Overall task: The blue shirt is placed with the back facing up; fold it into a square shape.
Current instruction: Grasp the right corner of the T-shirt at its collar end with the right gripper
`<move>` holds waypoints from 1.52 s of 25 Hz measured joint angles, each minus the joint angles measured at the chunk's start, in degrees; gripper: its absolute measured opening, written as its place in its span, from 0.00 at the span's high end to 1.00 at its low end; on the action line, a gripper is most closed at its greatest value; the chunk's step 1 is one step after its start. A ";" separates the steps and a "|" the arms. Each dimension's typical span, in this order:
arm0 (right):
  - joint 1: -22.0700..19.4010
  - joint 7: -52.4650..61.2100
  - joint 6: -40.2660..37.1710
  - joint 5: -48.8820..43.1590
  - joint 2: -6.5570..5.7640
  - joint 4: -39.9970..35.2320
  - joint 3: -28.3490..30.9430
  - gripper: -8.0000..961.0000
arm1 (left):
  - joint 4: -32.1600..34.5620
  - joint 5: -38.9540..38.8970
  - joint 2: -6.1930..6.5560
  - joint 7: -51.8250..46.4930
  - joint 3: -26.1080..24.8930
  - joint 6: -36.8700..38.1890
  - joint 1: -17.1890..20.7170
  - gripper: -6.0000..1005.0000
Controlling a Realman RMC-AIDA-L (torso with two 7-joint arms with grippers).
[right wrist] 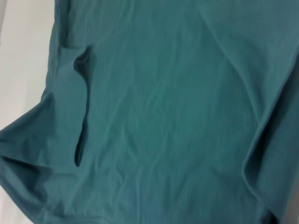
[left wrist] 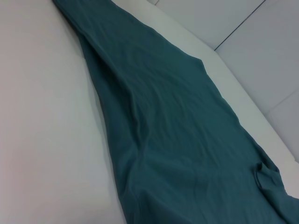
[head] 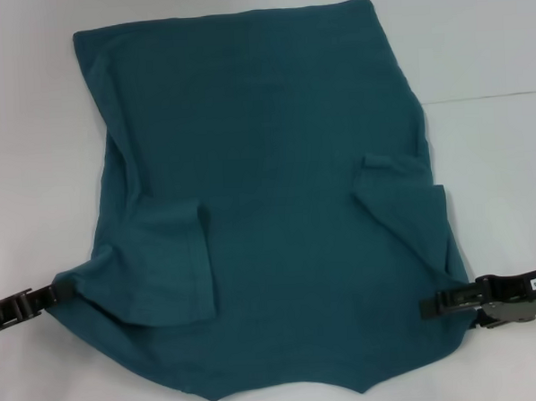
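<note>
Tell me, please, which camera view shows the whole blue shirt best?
The head view: the blue shirt appears nearly whole, both sleeves folded inward. The left and right wrist views show only close-up stretches of its fabric.

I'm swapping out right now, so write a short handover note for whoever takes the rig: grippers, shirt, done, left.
Left gripper: at the blue shirt's left edge, near the robot, seemingly pinching the fabric.
Right gripper: at the shirt's right edge, also near the robot, apparently clamped on the cloth.
Shirt: spread on the white table, both sleeves folded inward onto the body.
Done: sleeve folds.
Left: fold the length over into a square, probably lifting the near edge toward the far hem.
</note>
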 joint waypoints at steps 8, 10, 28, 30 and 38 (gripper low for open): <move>0.02 0.42 -0.58 -0.16 -0.03 0.00 -0.19 0.11 | 0.00 0.04 0.01 -0.12 0.17 -0.09 -0.06 0.98; 0.05 0.43 -0.64 -0.14 0.01 0.01 -0.12 0.11 | 0.00 0.00 0.01 -0.13 0.18 -0.09 -0.09 0.98; -2.50 -1.97 -0.78 4.05 1.03 3.22 10.63 0.11 | -0.56 0.32 0.01 0.20 0.22 -0.20 -0.70 0.98; -2.92 -2.12 -0.90 4.54 1.02 3.95 10.69 0.11 | -0.80 0.37 0.00 0.30 0.22 -0.25 -0.81 0.98; -3.18 -2.50 -2.31 4.88 1.09 5.90 10.71 0.11 | -1.27 0.43 0.07 0.38 0.71 -0.34 -1.37 0.98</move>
